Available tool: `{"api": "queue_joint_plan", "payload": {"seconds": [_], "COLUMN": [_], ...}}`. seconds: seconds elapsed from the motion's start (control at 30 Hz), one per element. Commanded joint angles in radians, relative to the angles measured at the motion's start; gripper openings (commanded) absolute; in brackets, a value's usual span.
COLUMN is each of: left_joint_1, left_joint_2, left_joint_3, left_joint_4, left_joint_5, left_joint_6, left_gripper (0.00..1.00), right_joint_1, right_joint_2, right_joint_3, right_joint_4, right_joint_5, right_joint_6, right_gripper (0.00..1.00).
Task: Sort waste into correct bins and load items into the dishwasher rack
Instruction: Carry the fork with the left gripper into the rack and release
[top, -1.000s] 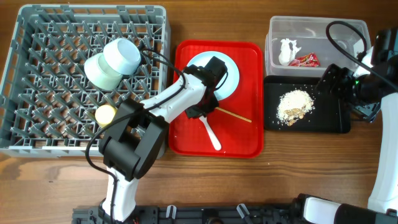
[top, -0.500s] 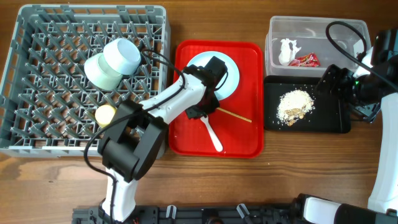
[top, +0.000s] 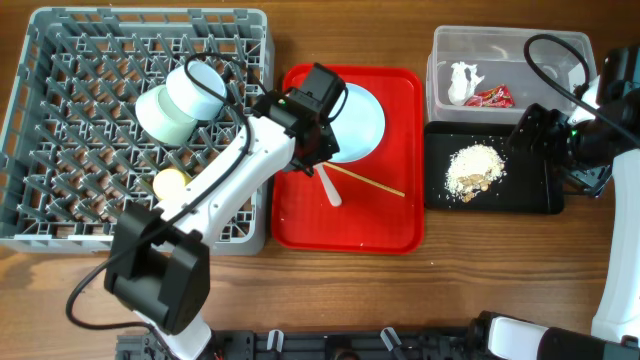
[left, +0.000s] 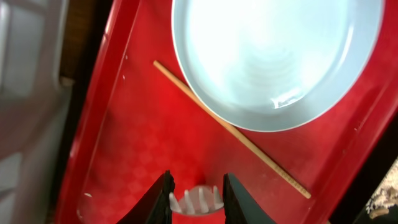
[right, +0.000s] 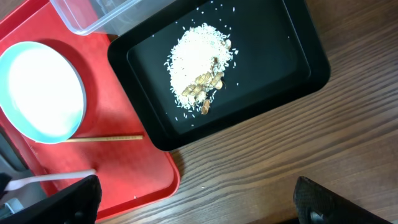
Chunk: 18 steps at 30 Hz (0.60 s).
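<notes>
The white plastic fork (top: 331, 188) is over the large red serving tray (top: 390, 230), in its middle part, below the pale round plate (top: 358, 122). Its long axis goes from the upper left to the lower right in the overhead view: the end with the tines is at the left claw (left: 196, 186) and the handle points to the near side of the tray. The left claw is closed on the fork, with the tines showing between its two fingers (left: 163, 198); I cannot tell if the handle touches the tray. One thin wooden chopstick (left: 230, 127) lies slanted on the tray, along the edge of the plate, and its left end is just beside the fork. The left arm reaches up and to the right from the near edge, over the corner of the large square grey plastic rack (top: 60, 200). In the rack are the light green bowl (top: 160, 115), the pale blue bowl (top: 197, 92) touching it, and the small yellow cup (top: 170, 184). On the right side, the clear plastic rectangular tub (top: 560, 45) holds the crumpled white tissue (top: 465, 82) and the red snack wrapper (top: 492, 96). The shallow black rectangular tray (top: 530, 195) just below it holds the heap of white rice with some brown pieces. The right claw (right: 199, 199) hangs near this black tray, its fingers wide apart and holding nothing. All stands on a brown wooden tabletop (top: 500, 270).
</notes>
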Motion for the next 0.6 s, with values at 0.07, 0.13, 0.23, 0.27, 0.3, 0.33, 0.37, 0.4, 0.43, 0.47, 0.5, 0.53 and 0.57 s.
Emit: {"api": "queue_joint_plan", "payload": {"seconds": [0.07, 0.13, 0.23, 0.27, 0.3, 0.33, 0.37, 0.4, 0.43, 0.47, 0.5, 0.53, 0.57], "left_joint_1": [0.004, 0.004, 0.004, 0.004, 0.006, 0.008, 0.011, 0.015, 0.02, 0.026, 0.035, 0.047, 0.058], "left_joint_2": [-0.05, -0.058, -0.07, -0.074, -0.084, -0.095, -0.105, -0.116, -0.13, -0.143, -0.163, -0.182, -0.199], "left_joint_3": [-0.002, -0.002, -0.002, -0.002, -0.002, -0.002, -0.002, -0.002, -0.002, -0.002, -0.001, -0.001, -0.001], "left_joint_4": [-0.004, -0.004, -0.004, -0.004, -0.005, -0.006, -0.006, -0.008, -0.01, -0.011, -0.016, -0.018, -0.023], "left_joint_5": [-0.025, -0.027, -0.027, -0.028, -0.027, -0.027, -0.027, -0.027, -0.027, -0.023, -0.023, -0.021, -0.019], "left_joint_6": [0.08, 0.081, 0.104, 0.114, 0.128, 0.136, 0.15, 0.16, 0.171, 0.184, 0.187, 0.211, 0.231], "left_gripper": [0.25, 0.24, 0.24, 0.24, 0.24, 0.24, 0.24, 0.24, 0.24, 0.24, 0.24, 0.24, 0.24], "right_joint_1": [-0.002, -0.002, -0.002, -0.002, -0.002, -0.002, -0.002, -0.002, -0.002, -0.002, -0.002, -0.002, -0.002], "right_joint_2": [-0.013, -0.013, -0.013, -0.013, -0.013, -0.013, -0.013, -0.013, -0.013, -0.013, -0.013, -0.013, -0.013], "right_joint_3": [0.005, 0.005, 0.005, 0.005, 0.005, 0.005, 0.005, 0.005, 0.005, 0.005, 0.005, 0.005, 0.005], "right_joint_4": [-0.002, -0.002, -0.003, -0.003, -0.004, -0.004, -0.004, -0.004, -0.004, -0.004, -0.004, -0.004, -0.004], "right_joint_5": [0.017, 0.017, 0.017, 0.017, 0.017, 0.017, 0.017, 0.017, 0.017, 0.017, 0.017, 0.017, 0.017], "right_joint_6": [-0.018, -0.018, -0.018, -0.018, -0.018, -0.018, -0.018, -0.018, -0.018, -0.018, -0.018, -0.018, -0.018], "right_gripper": [1.0, 1.0, 1.0, 1.0, 1.0, 1.0, 1.0, 1.0, 1.0, 1.0, 1.0, 1.0, 1.0]}}
